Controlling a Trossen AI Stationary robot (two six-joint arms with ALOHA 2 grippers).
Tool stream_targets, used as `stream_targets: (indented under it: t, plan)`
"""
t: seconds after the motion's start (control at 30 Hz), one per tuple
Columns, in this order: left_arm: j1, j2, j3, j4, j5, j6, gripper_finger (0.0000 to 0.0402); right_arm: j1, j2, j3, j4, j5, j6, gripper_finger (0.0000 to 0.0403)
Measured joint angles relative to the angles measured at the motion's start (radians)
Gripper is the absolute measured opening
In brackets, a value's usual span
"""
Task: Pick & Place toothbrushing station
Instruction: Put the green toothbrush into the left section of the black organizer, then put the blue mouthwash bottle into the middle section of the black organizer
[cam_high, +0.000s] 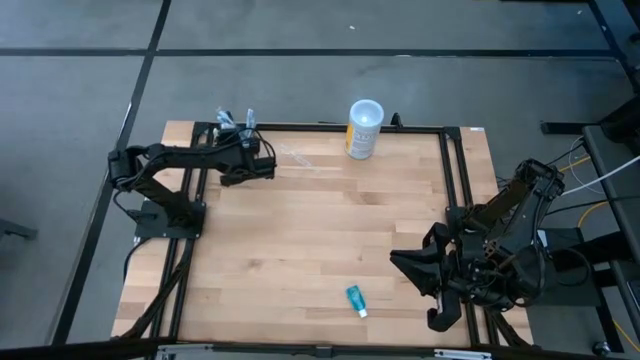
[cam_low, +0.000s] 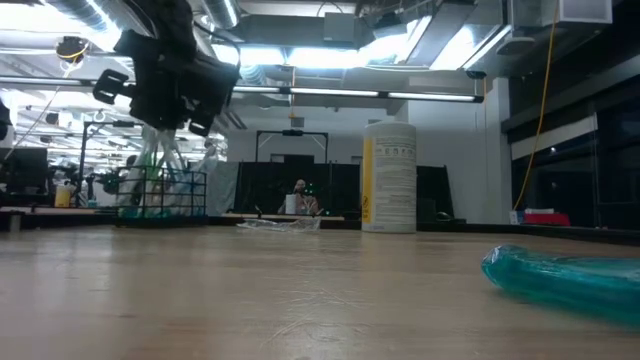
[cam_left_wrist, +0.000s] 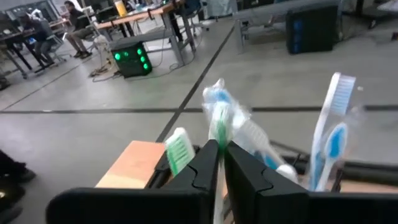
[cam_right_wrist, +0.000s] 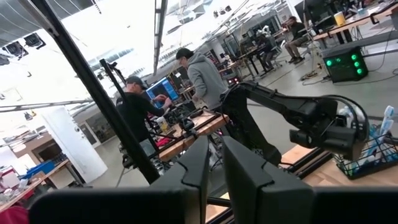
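Even overhead light, soft shadows; ceiling lamps (cam_low: 330, 30) glare; toothbrushes (cam_left_wrist: 221, 115) blurred (close range)

Two matte black jointed arms; left gripper (cam_high: 262, 165) with flat angular black fingers (cam_left_wrist: 245, 177); right gripper (cam_high: 412, 268) chunky, trailed by white and yellow cables.

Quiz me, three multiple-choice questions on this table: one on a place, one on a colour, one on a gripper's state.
1. The teal tube lies: A against the wipes canister; B on bare wood, apart from it; C inside the wipes canister.
2. The wipes canister is: A red; B white and yellow; C black.
3. The left gripper is: A wide open; B holding the wipes canister; C shut on the wire toothbrush holder.
B: it lies alone in the high view. B: white top, yellow side. C: its fingers pinch the rim.
Right gripper hovers at the right edge.
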Motion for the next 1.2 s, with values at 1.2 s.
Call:
stream_targets:
  t: [1.2]
  plan:
    - [-0.779, -0.216, 0.002, 0.475, -0.014, 0.595, 0.0092, -0.007, -0.005, 0.0, 0.064, -0.037, -0.157, 0.0049]
